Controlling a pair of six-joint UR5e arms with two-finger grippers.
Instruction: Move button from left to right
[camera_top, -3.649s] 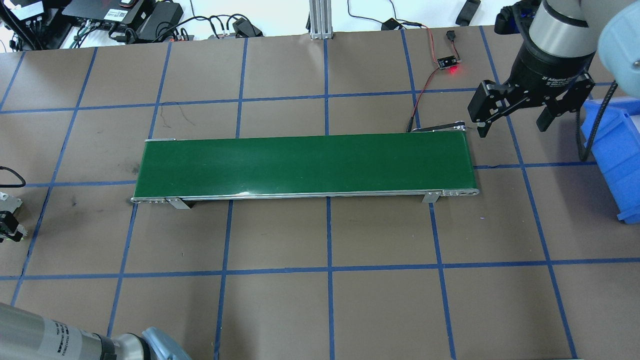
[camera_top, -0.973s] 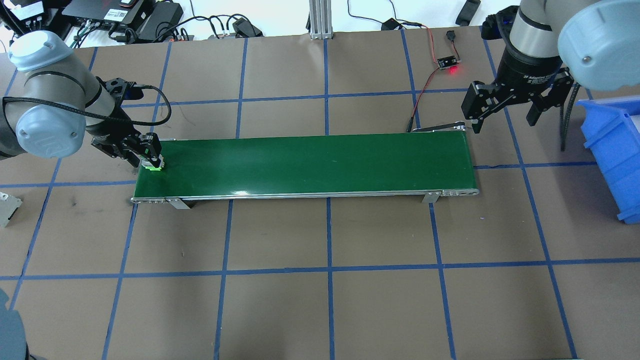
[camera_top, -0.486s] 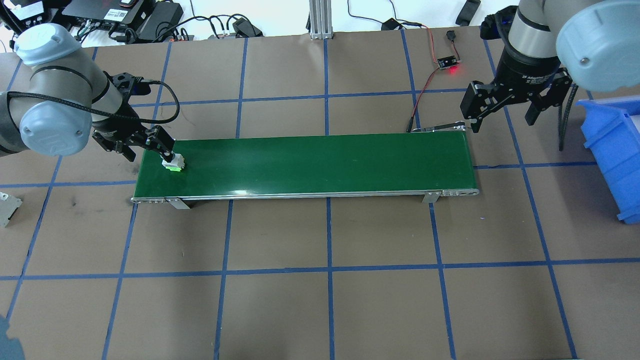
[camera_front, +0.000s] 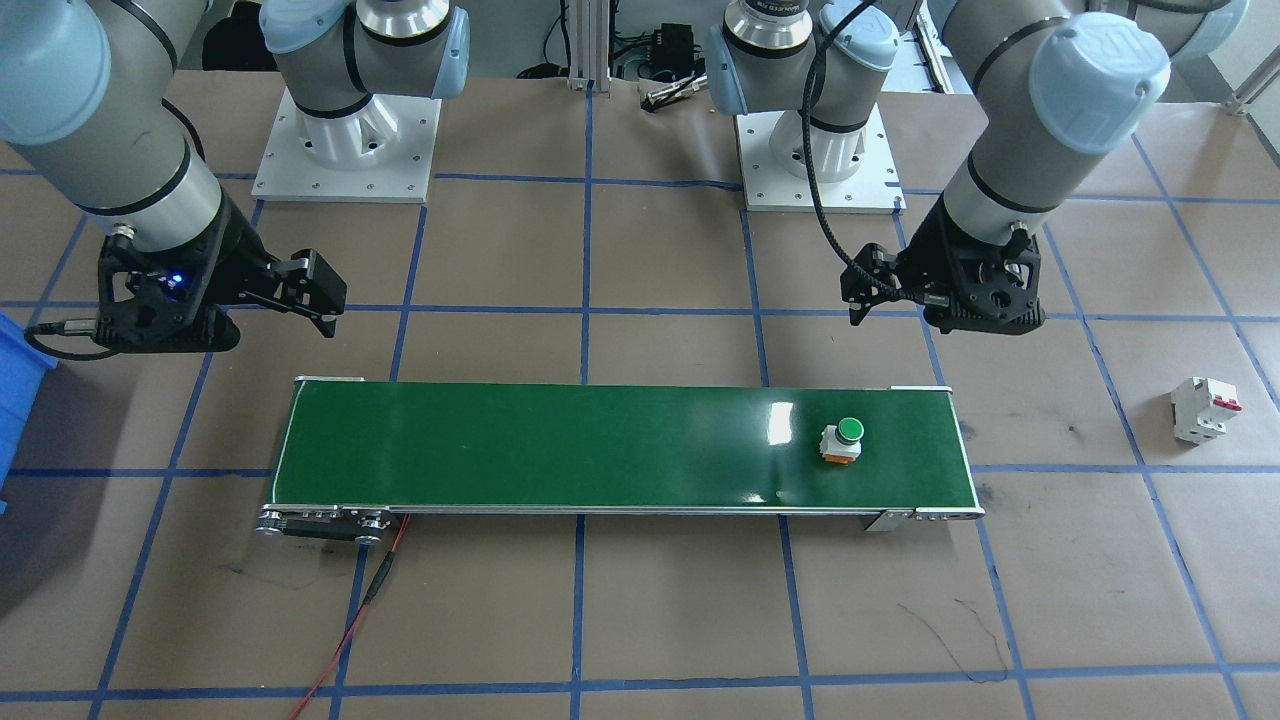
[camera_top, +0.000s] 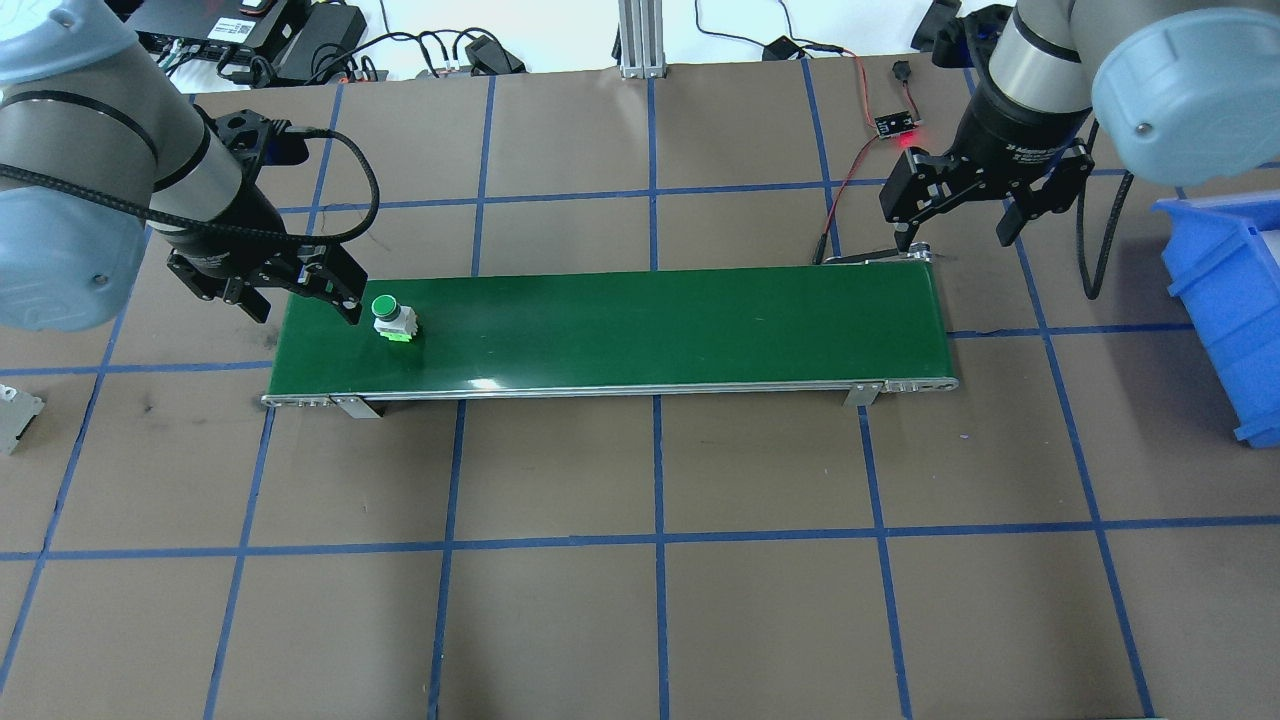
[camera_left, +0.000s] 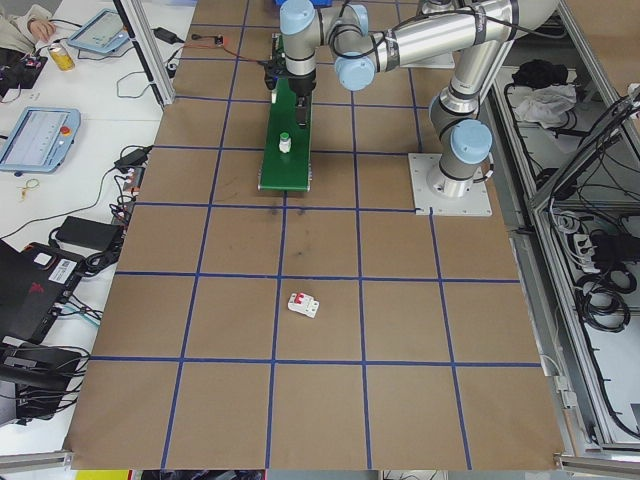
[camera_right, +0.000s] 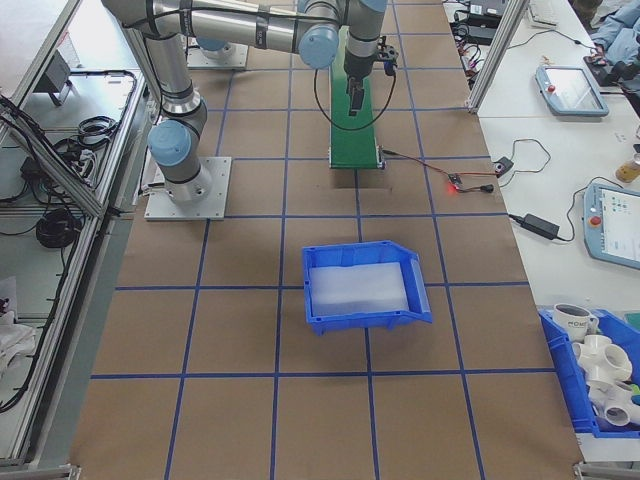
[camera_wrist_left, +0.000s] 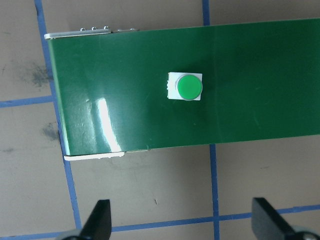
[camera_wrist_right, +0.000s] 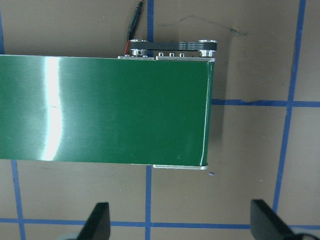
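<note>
The button (camera_top: 392, 318), with a round green cap on a white body, stands upright on the green conveyor belt (camera_top: 640, 325) near its left end. It also shows in the front view as the button (camera_front: 843, 440) and from the left wrist camera as the button (camera_wrist_left: 186, 86). My left gripper (camera_top: 300, 300) hangs open above the belt's left end, just left of the button, holding nothing. My right gripper (camera_top: 955, 238) is open and empty above the belt's far right corner. From the right wrist camera, only the bare end of the belt (camera_wrist_right: 125, 110) shows.
A blue bin (camera_top: 1225, 300) sits on the table right of the belt. A white circuit breaker (camera_front: 1205, 408) with a red lever lies on the table left of the belt. A small board with a red light (camera_top: 897, 127) and its wires lie behind the belt's right end.
My left gripper set the button on the belt's left end, opened and lifted off. The button has since travelled a little rightward. My right gripper shifted left toward the belt's right end.
</note>
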